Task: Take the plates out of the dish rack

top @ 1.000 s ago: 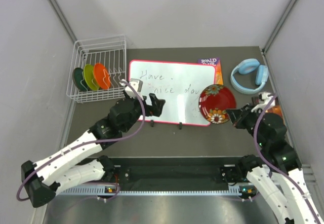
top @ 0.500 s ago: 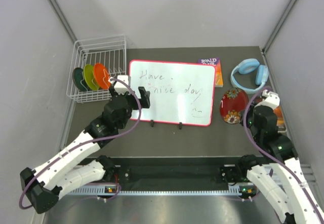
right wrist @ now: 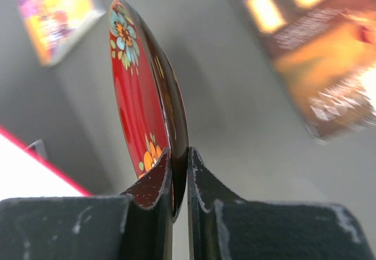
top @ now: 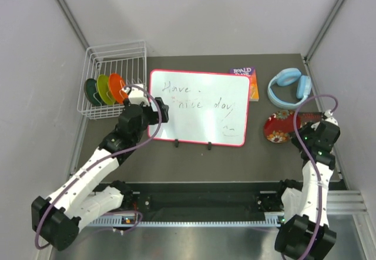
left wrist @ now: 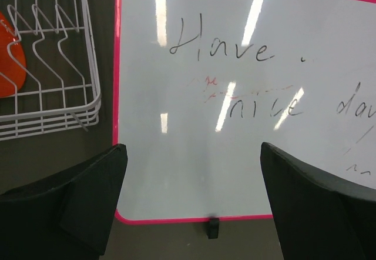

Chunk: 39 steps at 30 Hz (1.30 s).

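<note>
On my right side, the right gripper point(top: 296, 132) is pinched narrow on the rim of the dark red plate point(top: 281, 126). The right wrist view shows both pads clamped on the plate's edge point(right wrist: 138, 107), one on each face, with the plate standing edge-on above the right gripper point(right wrist: 179, 160). From above, the plate sits tilted near the right edge of the tabletop, between the whiteboard point(top: 200, 107) and the arm; I cannot tell whether it touches the surface.

On my left, the left gripper point(top: 157, 112) is spread wide and holds nothing. It hangs over the whiteboard's left border, and the left wrist view shows that pink frame point(left wrist: 116, 95) running between the fingers of the left gripper point(left wrist: 192, 148).

Further back, the dish rack point(top: 117, 47) stands at the far left corner of the tabletop, just beside the whiteboard. Three plates stand on edge in it, side by side: the orange plate point(top: 117, 87) nearest the whiteboard, then the lime-yellow plate point(top: 105, 89), then the dark plate point(top: 92, 92). The left wrist view catches the rack's corner point(left wrist: 64, 95) and a sliver of orange plate point(left wrist: 10, 66).

Along the far edge lie a book point(top: 251, 80), partly under the whiteboard, and light blue headphones point(top: 289, 87) near the far right corner.
</note>
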Available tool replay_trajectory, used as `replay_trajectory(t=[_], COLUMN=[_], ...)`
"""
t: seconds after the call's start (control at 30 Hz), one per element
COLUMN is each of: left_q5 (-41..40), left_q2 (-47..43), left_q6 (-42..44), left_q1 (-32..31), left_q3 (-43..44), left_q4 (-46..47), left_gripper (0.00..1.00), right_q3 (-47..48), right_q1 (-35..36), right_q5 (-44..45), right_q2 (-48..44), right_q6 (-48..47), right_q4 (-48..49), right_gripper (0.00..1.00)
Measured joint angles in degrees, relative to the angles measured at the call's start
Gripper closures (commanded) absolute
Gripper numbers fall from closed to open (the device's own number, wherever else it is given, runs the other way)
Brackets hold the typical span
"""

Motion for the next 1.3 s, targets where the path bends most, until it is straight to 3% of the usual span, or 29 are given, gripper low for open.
replay_trajectory(t=[0.3, 0.57, 0.8, 1.0, 1.3], left_q5=[8.26, 12.61, 14.47, 14.45, 14.34], left_q2=[5.99, 10.27, 10.75, 13.33, 15.37], left_q6=[-1.40, -1.79, -2.19, -2.10, -1.90], left_q1=[13.49, 18.93, 21.22, 23.93, 28.48], left_q3=[-0.70, 1.09, 1.84, 2.71, 2.89], left_q4=[5.01, 6.60, 8.17, 8.85, 9.01], left_gripper=[0.01, 0.01, 0.01, 0.01, 0.01], right_q3=[-7.13, -10.12, -10.54, -10.88, -11.17], right_q1=[-0.04, -0.11, -0.15, -0.15, -0.15], right_q5=[-10.08, -13.09, -13.53, -12.26, -7.02], right_q2=[5.95, 12.61, 15.23, 19.12, 16.52], right_q6=[1.16, 2.67, 3.78, 4.11, 4.15], right_q4=[12.33, 19.30, 21.73, 21.49, 19.85], right_gripper=[1.00, 1.00, 0.83, 0.57, 0.36])
